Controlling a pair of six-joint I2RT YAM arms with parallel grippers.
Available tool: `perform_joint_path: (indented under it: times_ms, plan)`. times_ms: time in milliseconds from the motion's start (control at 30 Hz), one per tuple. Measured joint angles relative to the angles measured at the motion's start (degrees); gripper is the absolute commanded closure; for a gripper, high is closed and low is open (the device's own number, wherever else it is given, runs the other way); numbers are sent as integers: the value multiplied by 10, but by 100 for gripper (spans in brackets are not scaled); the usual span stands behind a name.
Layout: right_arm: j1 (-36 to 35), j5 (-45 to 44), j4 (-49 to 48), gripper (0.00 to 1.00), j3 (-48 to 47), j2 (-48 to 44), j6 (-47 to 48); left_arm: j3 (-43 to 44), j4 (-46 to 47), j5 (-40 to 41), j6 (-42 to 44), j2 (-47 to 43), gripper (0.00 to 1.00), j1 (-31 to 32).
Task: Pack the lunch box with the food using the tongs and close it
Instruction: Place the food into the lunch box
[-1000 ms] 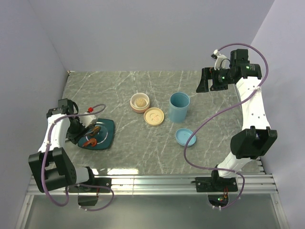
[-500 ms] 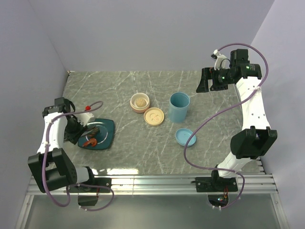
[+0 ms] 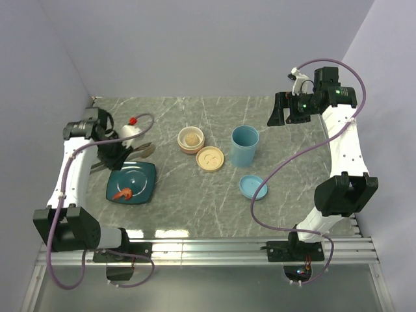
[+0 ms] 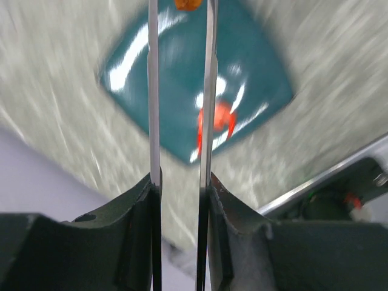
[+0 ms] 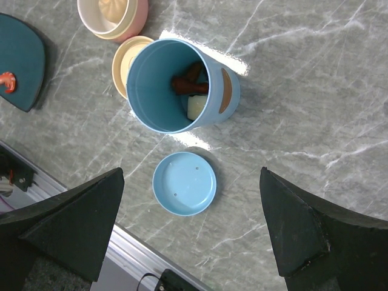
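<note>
Transfer step: left claw (image 4: 180,188) clamps slim silvery metal tongs (image 4: 153,91), orange shrimp-like piece (image 4: 188,3) between tips; next, carry to blue cylindrical lunch box (image 3: 245,144); right claw (image 3: 283,110) wide open.

The worktop (image 3: 195,208) was grey-green marble with white veins. The plate (image 3: 144,177) was dark teal and the shrimp piece (image 3: 122,193) red-orange. The tongs (image 4: 210,91) were silvery. The cup (image 3: 245,151) and round lid (image 3: 253,187) were light blue, the bowl (image 3: 191,140) pale pink and cream.
</note>
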State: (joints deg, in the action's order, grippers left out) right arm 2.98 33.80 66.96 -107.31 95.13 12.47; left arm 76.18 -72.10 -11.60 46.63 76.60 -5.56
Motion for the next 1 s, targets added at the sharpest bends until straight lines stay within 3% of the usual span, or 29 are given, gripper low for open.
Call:
perform_joint_path:
  times_ms: [233,533,833,1000]
  plan:
    - [0,-2,0,0,-4,3,0,120,20,-62,-87,62,70,152]
    - [0,-11,-1,0,-14,7,-8,258,91,-124,-182,214,70,298]
    - [0,-24,-1,0,-14,7,-9,367,132,-142,-235,339,69,385]
    - [1,-27,-1,0,-14,7,-9,403,143,-145,-241,367,61,401]
